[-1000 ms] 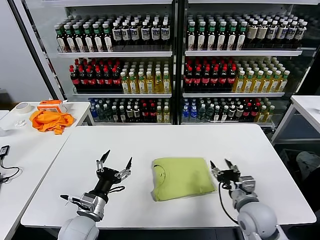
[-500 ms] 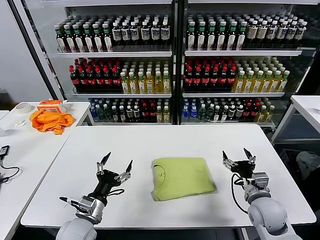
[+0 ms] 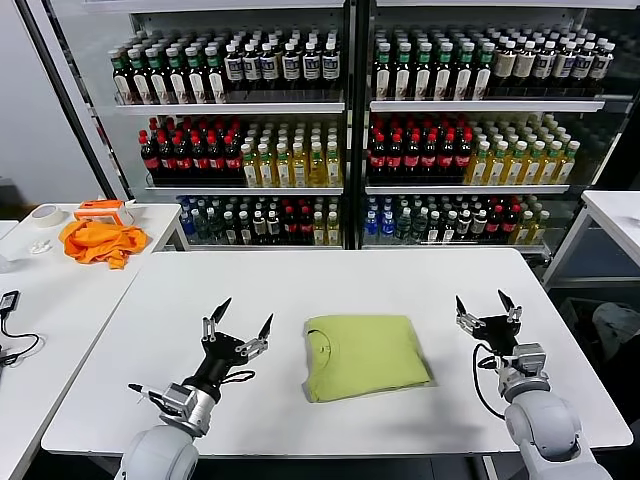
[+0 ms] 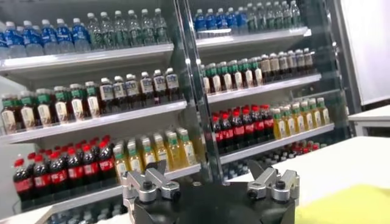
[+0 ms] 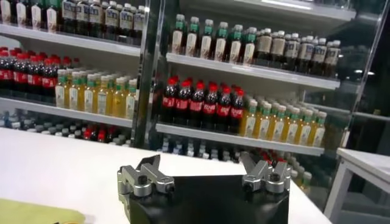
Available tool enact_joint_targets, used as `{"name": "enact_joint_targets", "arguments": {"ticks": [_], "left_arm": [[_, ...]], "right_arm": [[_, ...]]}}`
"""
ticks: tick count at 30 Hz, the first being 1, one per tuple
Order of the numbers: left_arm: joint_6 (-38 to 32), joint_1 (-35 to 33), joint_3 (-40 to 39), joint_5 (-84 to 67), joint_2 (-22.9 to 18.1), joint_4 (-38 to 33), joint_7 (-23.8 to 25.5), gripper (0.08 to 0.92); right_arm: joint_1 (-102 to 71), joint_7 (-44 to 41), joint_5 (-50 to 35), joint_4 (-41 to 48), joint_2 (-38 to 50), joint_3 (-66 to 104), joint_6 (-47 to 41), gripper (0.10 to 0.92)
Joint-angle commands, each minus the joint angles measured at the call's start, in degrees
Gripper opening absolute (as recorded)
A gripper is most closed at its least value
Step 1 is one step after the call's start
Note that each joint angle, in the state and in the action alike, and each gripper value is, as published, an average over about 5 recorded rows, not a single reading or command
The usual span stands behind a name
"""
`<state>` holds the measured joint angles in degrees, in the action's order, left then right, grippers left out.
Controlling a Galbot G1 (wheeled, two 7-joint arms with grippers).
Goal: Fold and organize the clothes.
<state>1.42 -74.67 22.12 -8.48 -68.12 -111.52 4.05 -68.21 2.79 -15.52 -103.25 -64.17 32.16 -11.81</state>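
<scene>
We see our left claw (image 3: 241, 326) and right claw (image 3: 488, 311) both spread wide, empty, raised on near arms.

Head view high, tilted down onto white table (image 3: 400, 285) with drink shelves (image 3: 345, 130) at twelve o'clock; both wrist views low, close over tabletop, aimed level toward twelve at those same shelves (image 4: 152, 109) (image 5: 244, 73), shared by all three.

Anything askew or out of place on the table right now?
Nothing stands out. The shirt lies folded flat on the table, with the left end effector and right end effector open on either side, clear of it.
</scene>
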Motion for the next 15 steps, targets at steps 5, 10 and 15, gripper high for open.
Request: {"name": "enact_joint_targets", "arguments": {"ticks": [5, 10, 15], "left_arm": [[-2.2, 3.0, 0.4, 1.0, 0.2, 3.2, 1.0, 0.823], [-3.3, 3.1, -0.1, 0.9, -0.4, 3.2, 0.3, 0.823], [-4.3, 3.3, -0.2, 1.4, -0.8, 3.4, -0.1, 0.823]], "right_arm": [[0.6, -0.4, 3.0, 0.8, -0.1, 1.9, 0.3, 0.823], [0.6, -0.8, 4.8, 1.9, -0.3, 2.6, 3.3, 0.823], [0.3, -1.6, 5.6, 2.2, -0.5, 2.8, 5.1, 0.823]]}}
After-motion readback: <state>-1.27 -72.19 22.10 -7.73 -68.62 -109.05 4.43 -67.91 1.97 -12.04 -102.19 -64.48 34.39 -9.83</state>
